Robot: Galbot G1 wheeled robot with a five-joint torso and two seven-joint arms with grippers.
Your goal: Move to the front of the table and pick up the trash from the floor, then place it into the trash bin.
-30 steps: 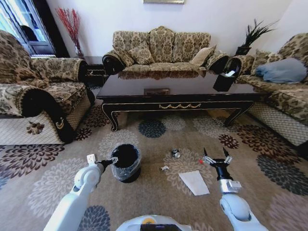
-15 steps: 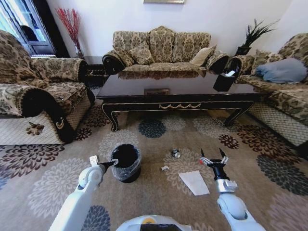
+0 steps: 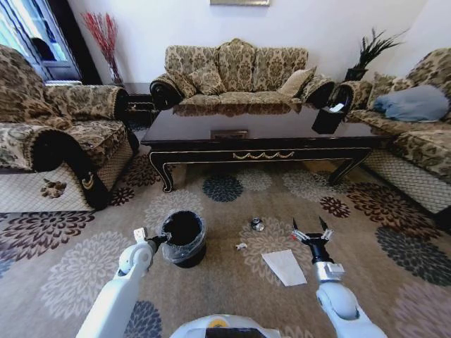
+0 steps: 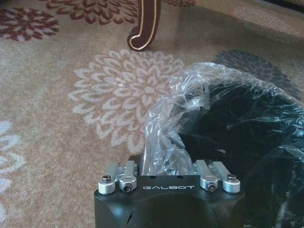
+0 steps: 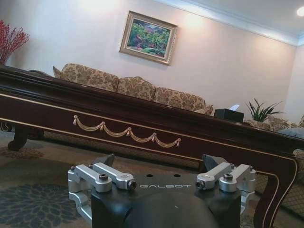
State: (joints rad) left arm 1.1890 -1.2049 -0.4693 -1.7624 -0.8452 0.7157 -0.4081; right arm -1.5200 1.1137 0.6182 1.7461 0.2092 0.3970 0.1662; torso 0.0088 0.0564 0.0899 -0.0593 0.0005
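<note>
Reaching to the near rim of the trash bin (image 3: 184, 238), the left gripper (image 3: 163, 237) is seen with its fingers closing on the clear plastic liner (image 4: 176, 124). The right gripper (image 3: 310, 229) is held above the floor (image 3: 63, 271) with its fingers spread wide and nothing between them, just beyond the white paper sheet (image 3: 284, 267). The crushed drink can and a white scrap (image 3: 241, 246) are found between bin and sheet, before the table (image 3: 264, 141).
</note>
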